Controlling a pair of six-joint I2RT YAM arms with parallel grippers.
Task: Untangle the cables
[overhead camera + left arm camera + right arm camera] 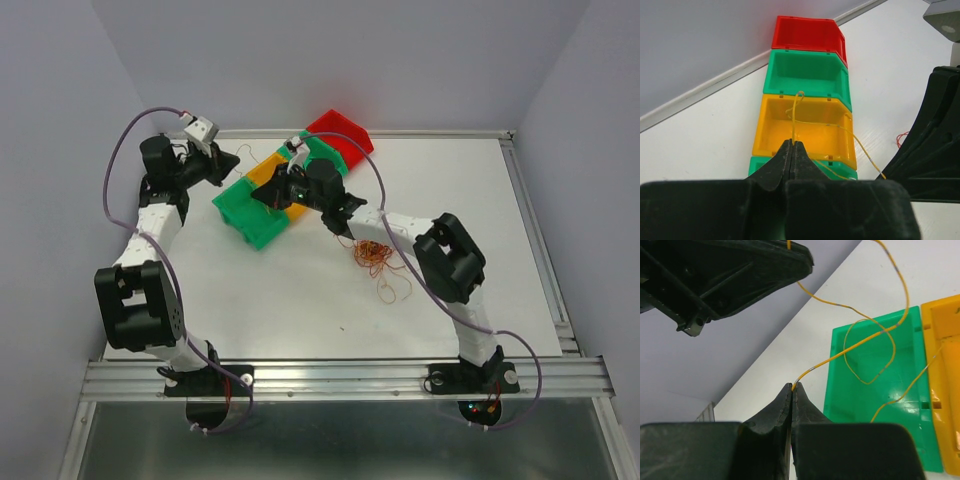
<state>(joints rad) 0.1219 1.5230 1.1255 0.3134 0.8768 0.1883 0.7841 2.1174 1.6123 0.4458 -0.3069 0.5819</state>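
A tangle of thin orange and red cables (pixel 373 256) lies on the white table beside the right arm. My left gripper (pixel 232 160) is shut, and a thin yellow cable (pixel 796 107) rises from its tips (pixel 792 142) over the yellow bin (pixel 775 131). My right gripper (pixel 258 197) hangs over the near green bin (pixel 250 215). It is shut (pixel 792 386) on the end of a yellow cable (pixel 855 347). That cable loops over the green bin (pixel 880 400) and runs up towards the left gripper's fingers (pixel 740 270).
A diagonal row of bins stands at the table's back: green, yellow (pixel 268 172), green (pixel 330 155) and red (pixel 340 130). The right arm's black body (pixel 935 145) stands close on the right in the left wrist view. The back wall rises just behind the bins.
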